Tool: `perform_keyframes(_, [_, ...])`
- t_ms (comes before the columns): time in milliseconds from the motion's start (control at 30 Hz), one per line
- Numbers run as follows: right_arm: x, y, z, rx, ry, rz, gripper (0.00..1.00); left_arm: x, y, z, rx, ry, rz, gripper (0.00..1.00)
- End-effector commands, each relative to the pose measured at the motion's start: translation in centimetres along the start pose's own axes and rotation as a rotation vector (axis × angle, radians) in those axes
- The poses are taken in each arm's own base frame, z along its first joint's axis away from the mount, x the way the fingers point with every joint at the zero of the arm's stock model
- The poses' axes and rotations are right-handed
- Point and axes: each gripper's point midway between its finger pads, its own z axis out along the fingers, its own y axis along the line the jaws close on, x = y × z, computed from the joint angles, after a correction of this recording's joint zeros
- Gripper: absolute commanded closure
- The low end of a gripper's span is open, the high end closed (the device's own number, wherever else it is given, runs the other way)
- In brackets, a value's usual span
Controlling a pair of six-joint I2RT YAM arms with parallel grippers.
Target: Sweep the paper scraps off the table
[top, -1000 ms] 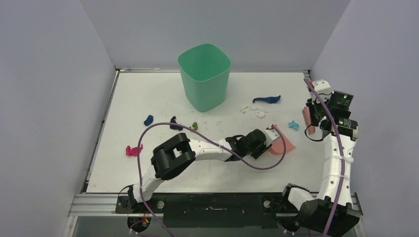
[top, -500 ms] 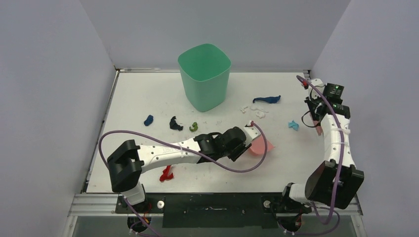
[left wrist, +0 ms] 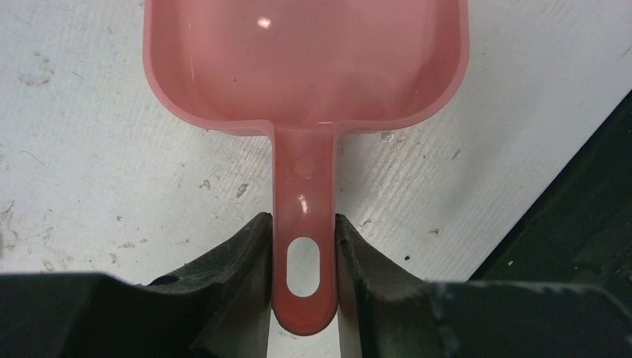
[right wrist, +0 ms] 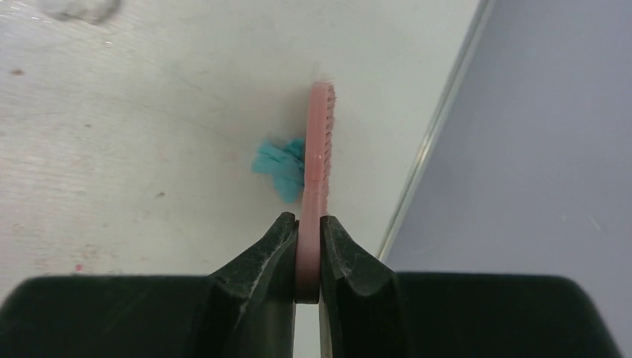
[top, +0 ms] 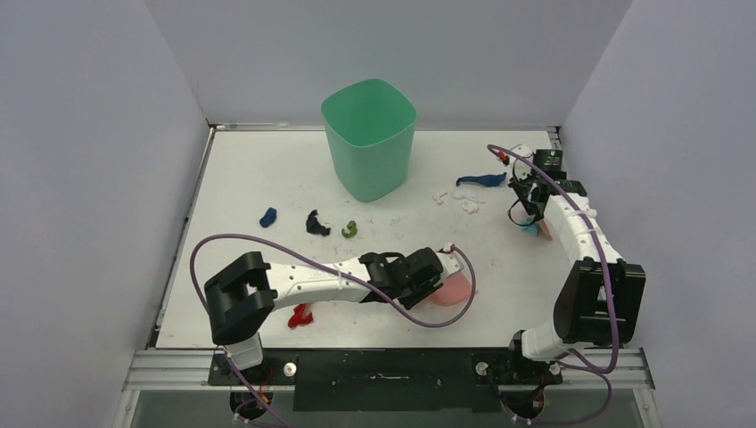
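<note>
My left gripper (top: 434, 278) is shut on the handle of the pink dustpan (top: 452, 290), which is held tilted just over the white table (top: 250, 169) near the front; the left wrist view shows its pan (left wrist: 305, 60) empty and my jaws (left wrist: 303, 261) clamping the handle. My right gripper (top: 538, 207) is shut on the pink hand brush (top: 545, 228), whose head (right wrist: 321, 149) touches a light blue scrap (right wrist: 277, 168) by the right edge. Other paper scraps are dark blue (top: 481, 179), white (top: 461, 201), blue (top: 267, 217), black (top: 316, 223), green (top: 349, 229) and red (top: 300, 315).
A tall green bin (top: 368, 138) stands upright at the back centre. Grey walls close in the left, back and right sides. The table's right rail (right wrist: 432, 142) runs just beside the brush. A black metal rail (top: 383, 367) lines the front edge.
My left arm has drawn the dustpan left and nearer the front. My right arm has swung the brush left and down onto the light blue scrap. The red scrap still lies near the front.
</note>
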Motion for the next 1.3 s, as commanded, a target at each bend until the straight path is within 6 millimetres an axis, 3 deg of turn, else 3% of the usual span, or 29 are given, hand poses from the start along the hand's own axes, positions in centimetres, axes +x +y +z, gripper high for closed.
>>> perform_keyframes(0, [-1.3, 3.9, -0.7, -0.128, -0.043, 0.020, 0.95, -1.6, -1.0, 0.4, 0.038, -0.025, 0.025, 1.00])
perform_keyframes(167, [-1.0, 8.5, -3.3, -0.318, -0.059, 0.012, 0.95, -2.3, -1.4, 1.5, 0.049, -0.029, 0.036, 1.00])
perform_keyframes(367, [-2.1, 14.7, -8.1, -0.564, -0.141, -0.063, 0.95, -3.6, -1.9, 3.5, 0.054, -0.021, 0.040, 1.00])
perform_keyframes(600, [-2.8, 17.9, -12.6, -0.693, -0.175, -0.145, 0.95, -5.9, -1.5, 4.7, 0.035, -0.046, -0.018, 1.00])
perform_keyframes(767, [-3.0, 17.4, -14.5, -0.712, -0.142, -0.125, 0.95, -6.3, -0.7, 4.2, -0.004, -0.102, -0.067, 1.00])
perform_keyframes(1033, [-3.6, 14.7, -16.4, -0.669, -0.153, -0.162, 0.95, -5.8, 1.6, 1.9, -0.100, -0.229, -0.131, 1.00])
perform_keyframes(1133, [-4.4, 12.8, -16.6, -0.603, -0.173, -0.176, 0.95, -5.8, 2.6, 1.5, -0.130, -0.247, -0.128, 1.00])
perform_keyframes(1267, [-7.0, 8.4, -15.9, -0.426, -0.220, -0.150, 0.95, -5.2, 3.1, 1.0, -0.145, -0.200, -0.128, 1.00])
